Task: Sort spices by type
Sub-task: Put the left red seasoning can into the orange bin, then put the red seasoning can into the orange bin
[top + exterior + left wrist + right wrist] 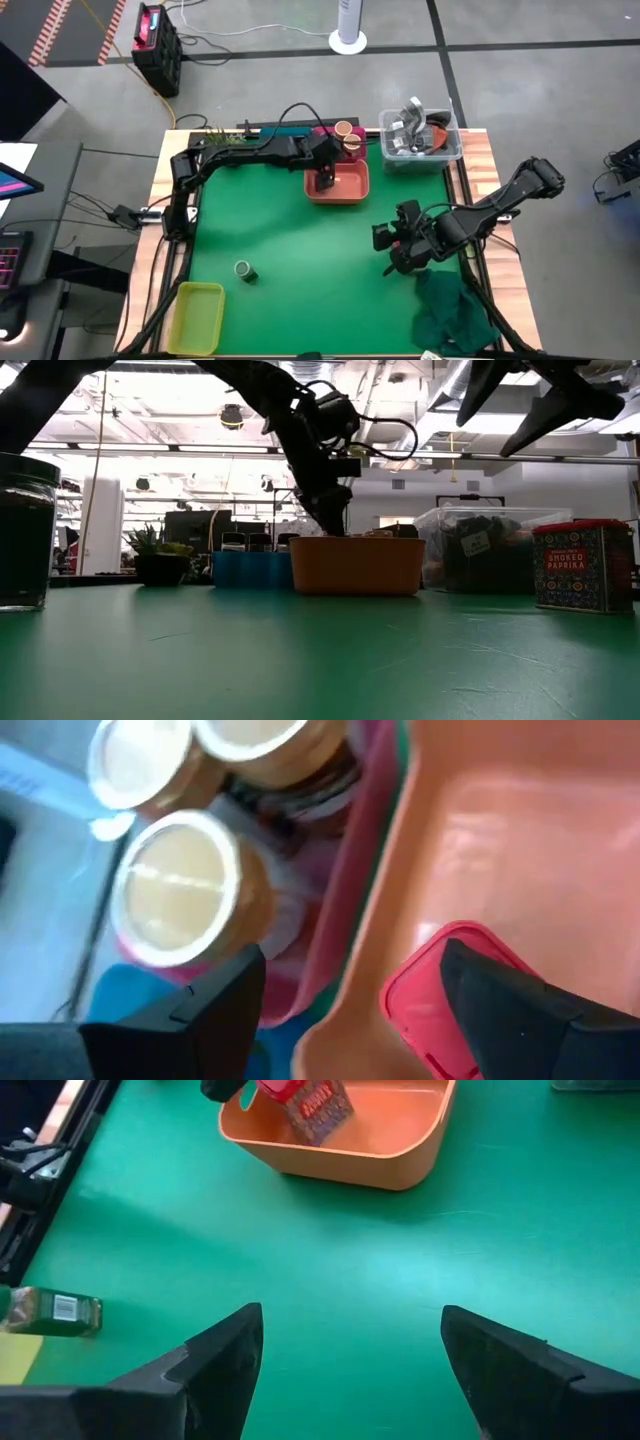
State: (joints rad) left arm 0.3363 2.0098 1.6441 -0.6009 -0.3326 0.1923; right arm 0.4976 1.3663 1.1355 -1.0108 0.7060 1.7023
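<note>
A pink square box (440, 982) sits tilted inside the orange tray (356, 192), red lid up, and also shows as the box (312, 1105) in the right wrist view. My left gripper (350, 990) hangs open over it, one finger close beside the lid. Three tan-topped jars (180, 890) stand in the pink tray (350, 870) behind. A green-topped jar (245, 271) stands alone on the mat. A smoked paprika box (585, 565) stands on its base below my right gripper (350, 1340), which hovers open above bare mat. My left gripper comes from above, pointing down into the orange tray, with the box's lid (430, 970) close beside one finger (490, 1000). I cannot tell whether that finger touches the lid. The other finger stands well apart from the box.
A clear tub of grey clutter (450, 150) sits at the far right corner and a blue tray (250, 570) along the far edge. A yellow tray (200, 315) lies at the near left and a dark green cloth (455, 310) at the near right. Open mat lies between.
</note>
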